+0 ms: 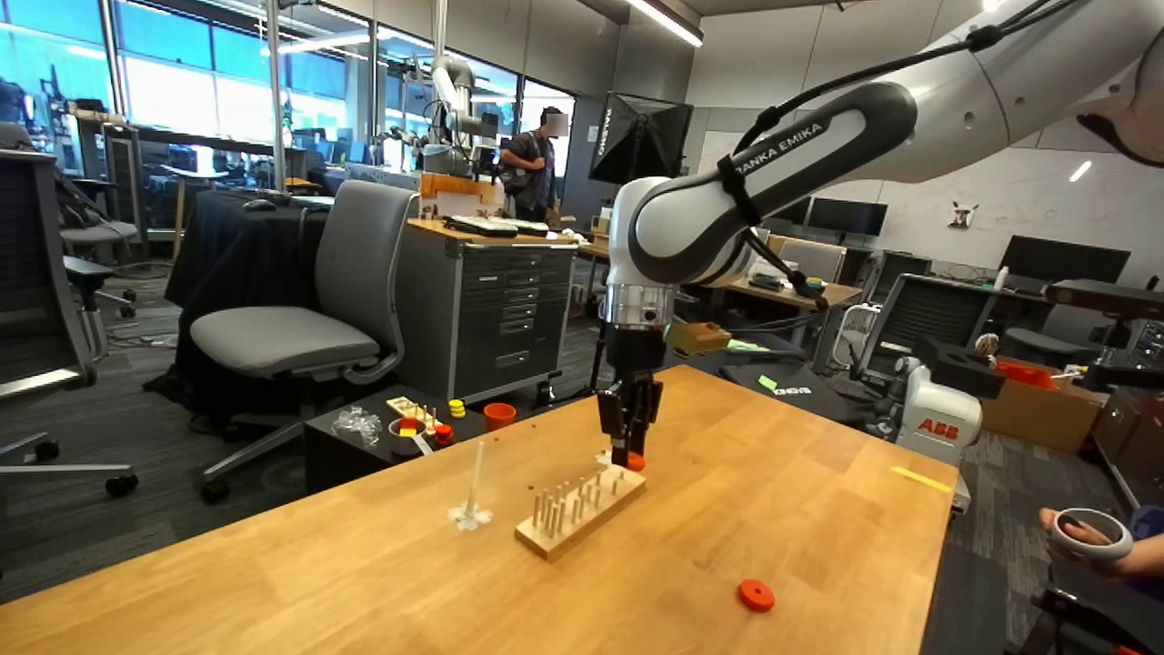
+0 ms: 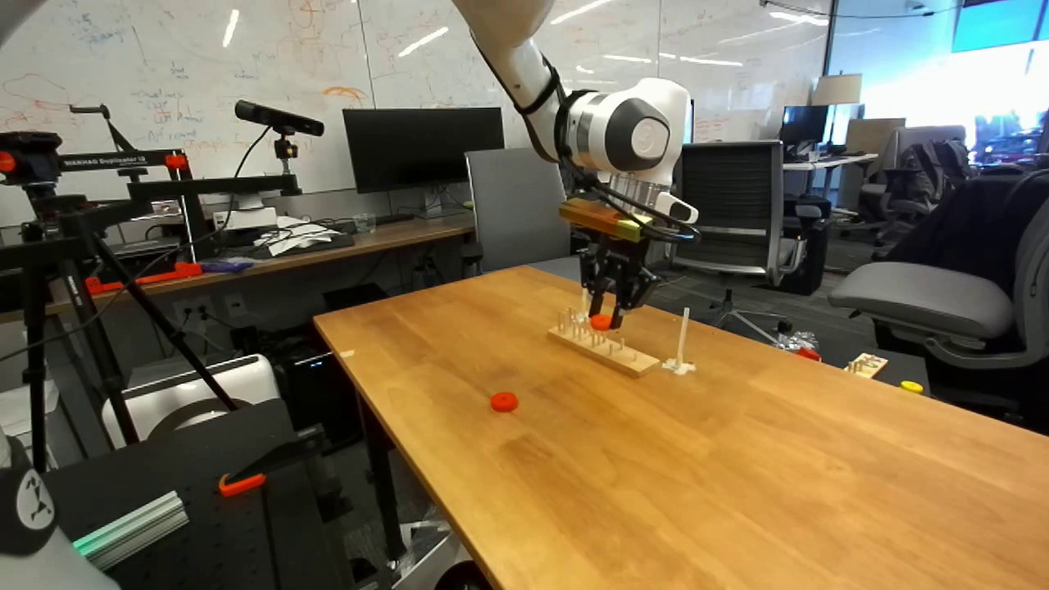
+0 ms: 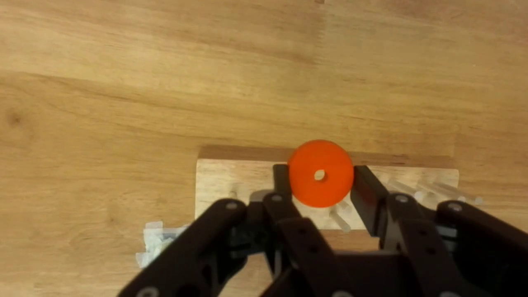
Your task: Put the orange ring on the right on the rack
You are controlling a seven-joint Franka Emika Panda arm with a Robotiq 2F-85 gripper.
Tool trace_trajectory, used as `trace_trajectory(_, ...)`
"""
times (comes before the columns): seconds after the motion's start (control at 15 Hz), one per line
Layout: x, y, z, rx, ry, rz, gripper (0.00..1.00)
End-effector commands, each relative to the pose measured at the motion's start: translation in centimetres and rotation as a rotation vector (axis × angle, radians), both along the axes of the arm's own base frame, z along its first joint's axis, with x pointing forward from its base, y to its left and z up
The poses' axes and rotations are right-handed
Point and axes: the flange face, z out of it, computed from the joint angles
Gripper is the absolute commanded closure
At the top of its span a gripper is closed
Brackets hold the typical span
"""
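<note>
Our claw point(image 3: 321, 178) grips the orange ring point(image 3: 304, 181) by its edges, and below the claw lies the wooden peg rack point(image 3: 247, 177), lengthwise along the closing line; whether the ring's hole lines up, we cannot tell.

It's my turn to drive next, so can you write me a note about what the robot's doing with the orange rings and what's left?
Gripper: closed on the held orange ring.
Where: that ring is up over the wooden peg rack; the second orange ring lies flat on the wooden table.
Done: one ring gripped and up over the rack.
Left: line it up over a peg, lower it on, let go, back off. I can't tell if it's lined up yet. The job asks for just one ring.
</note>
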Motion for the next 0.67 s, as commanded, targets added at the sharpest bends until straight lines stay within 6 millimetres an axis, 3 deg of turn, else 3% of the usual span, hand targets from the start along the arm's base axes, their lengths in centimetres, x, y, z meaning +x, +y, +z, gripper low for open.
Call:
trace_trajectory(0.0,1.6,0.0,-0.5,-0.001,0.007,-0.035,0.83)
trace_trajectory(0.6,2.6,0.0,-2.6,-0.006,0.020,-0.045,0.83)
